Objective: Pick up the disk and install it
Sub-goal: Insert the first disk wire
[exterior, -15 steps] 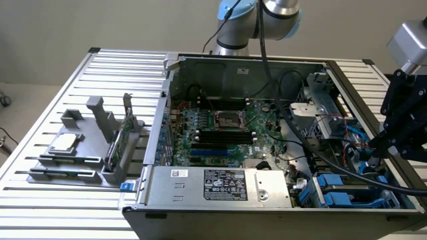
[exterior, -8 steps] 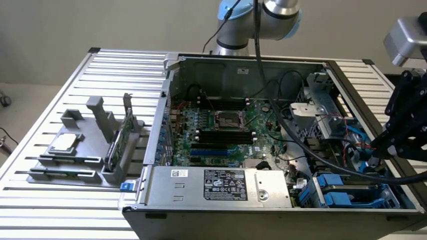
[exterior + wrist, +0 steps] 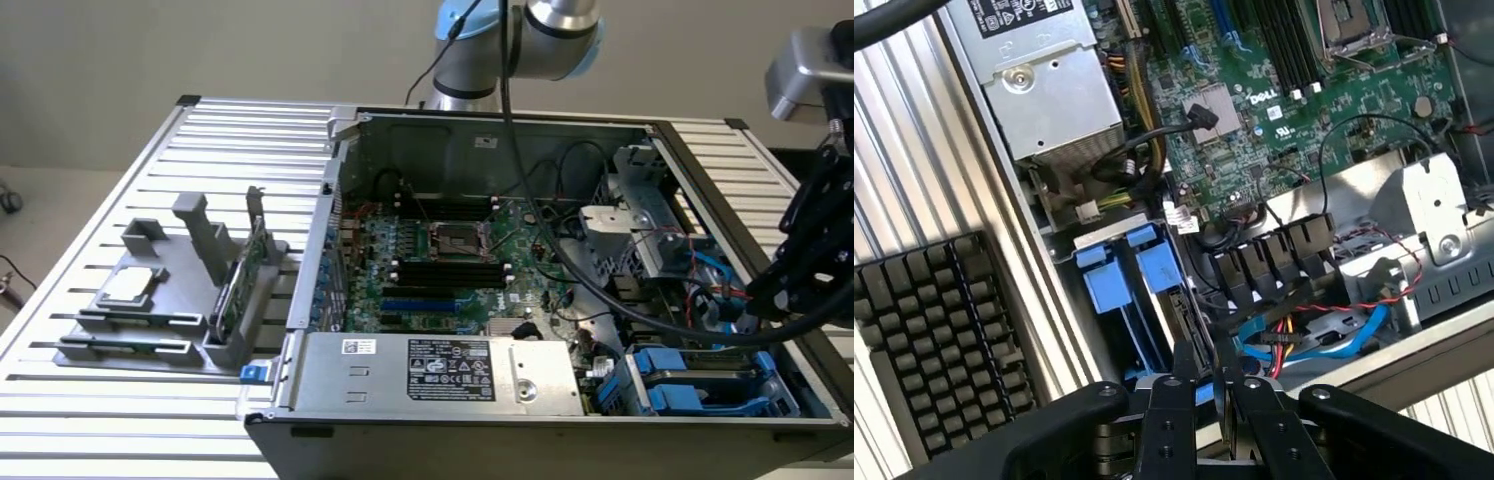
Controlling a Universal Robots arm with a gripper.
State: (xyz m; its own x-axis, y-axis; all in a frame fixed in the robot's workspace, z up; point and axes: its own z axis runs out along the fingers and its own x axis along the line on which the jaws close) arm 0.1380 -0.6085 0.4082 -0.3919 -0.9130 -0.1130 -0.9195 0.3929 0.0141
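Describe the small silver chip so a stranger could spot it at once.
Start at the open computer case; on the exterior view's left of it sits a grey rack. The chip lies flat on it, square and silver, unlike the upright green card.

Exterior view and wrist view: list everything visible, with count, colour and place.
table: one, silver slats, under everything
computer case: one, grey, open, on the table
motherboard: one, green, inside the case
power supply: one, silver, at the case's near edge
drive carriers: two, blue, in the bay at the exterior view's right
fixture: one, grey, at the exterior view's left
CPU chip: one, silver, on the fixture
circuit card: one, green, upright in the fixture
disk: one, dark, seen edge-on, apparently in the hand, over the bay
arm: one, grey-blue, behind the case
hand: one, black, closed on the disk
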